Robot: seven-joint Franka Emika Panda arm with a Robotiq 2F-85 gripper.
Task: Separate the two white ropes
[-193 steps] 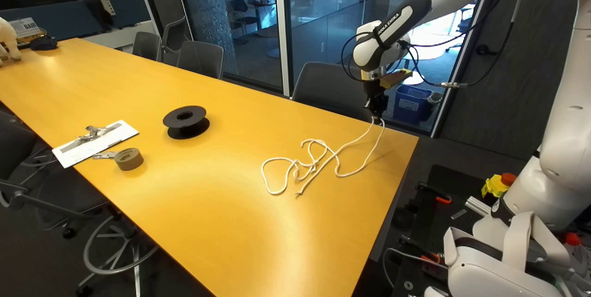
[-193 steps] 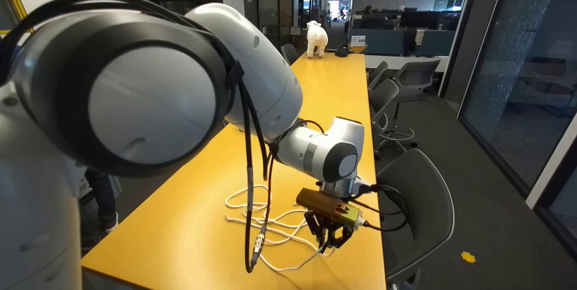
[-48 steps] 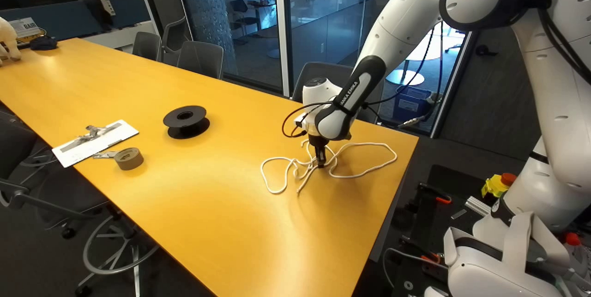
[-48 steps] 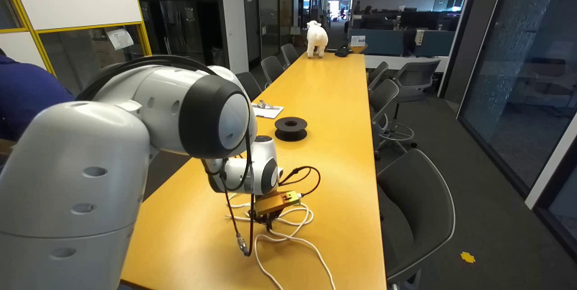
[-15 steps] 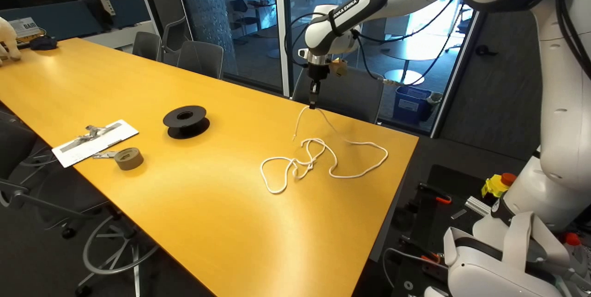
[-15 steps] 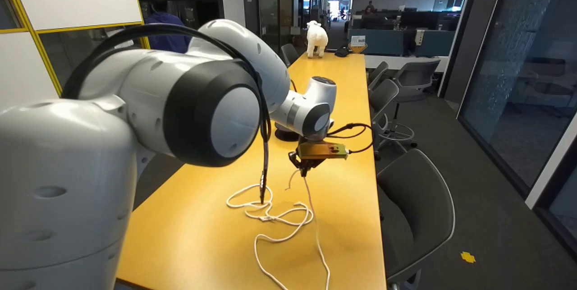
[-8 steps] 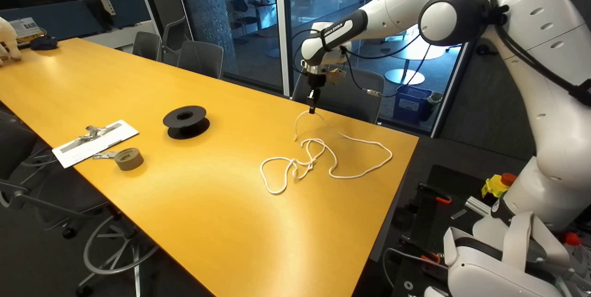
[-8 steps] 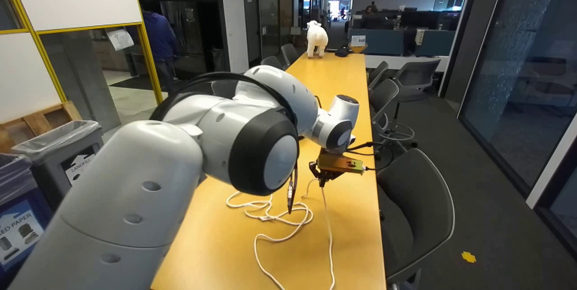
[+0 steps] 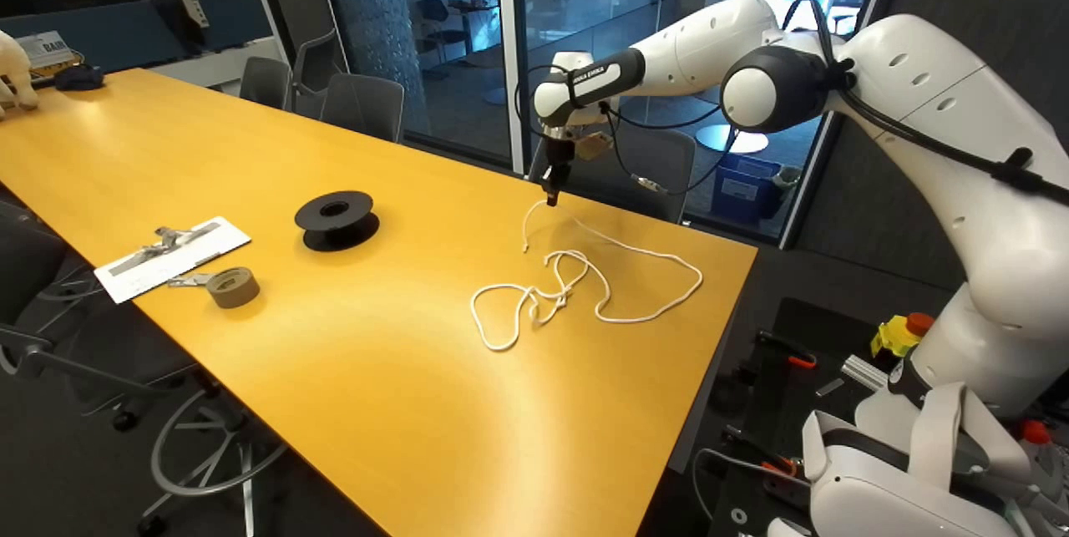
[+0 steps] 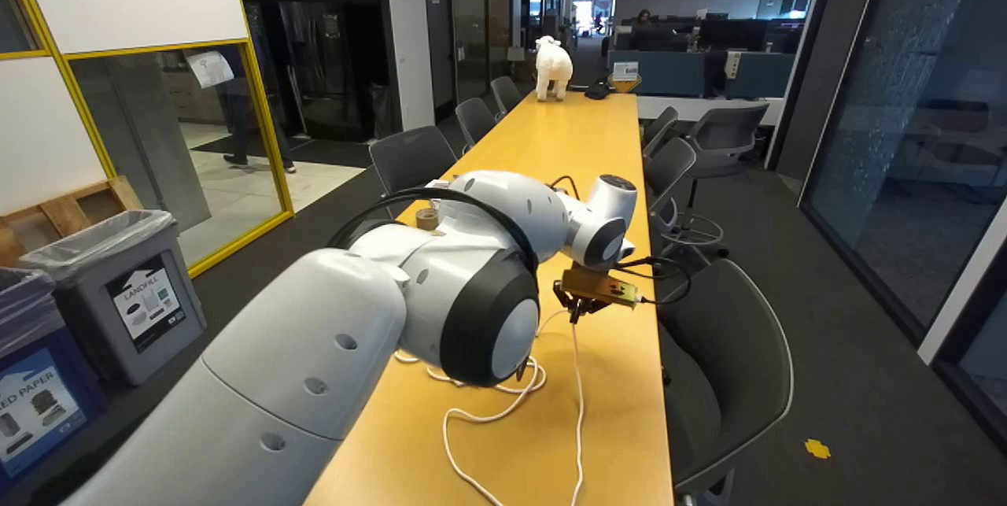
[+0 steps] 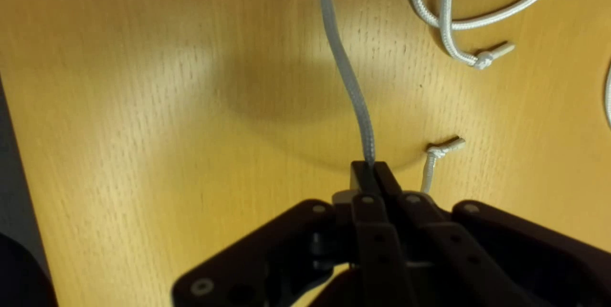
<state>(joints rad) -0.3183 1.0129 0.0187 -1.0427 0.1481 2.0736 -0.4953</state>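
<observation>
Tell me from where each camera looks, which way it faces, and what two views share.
In an exterior view: raised near a corner of the table, facing across it to a glass wall; arm and gripper show.
In an exterior view: near the arm, facing along the table to a toy sheep; arm and gripper show.
Wrist view: on the wrist, facing down; gripper shows, shut on a white rope.
Both exterior views share table, arm, gripper and rope.

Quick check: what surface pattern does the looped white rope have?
A fine braided weave; the looped rope shows it best in the wrist view.
</observation>
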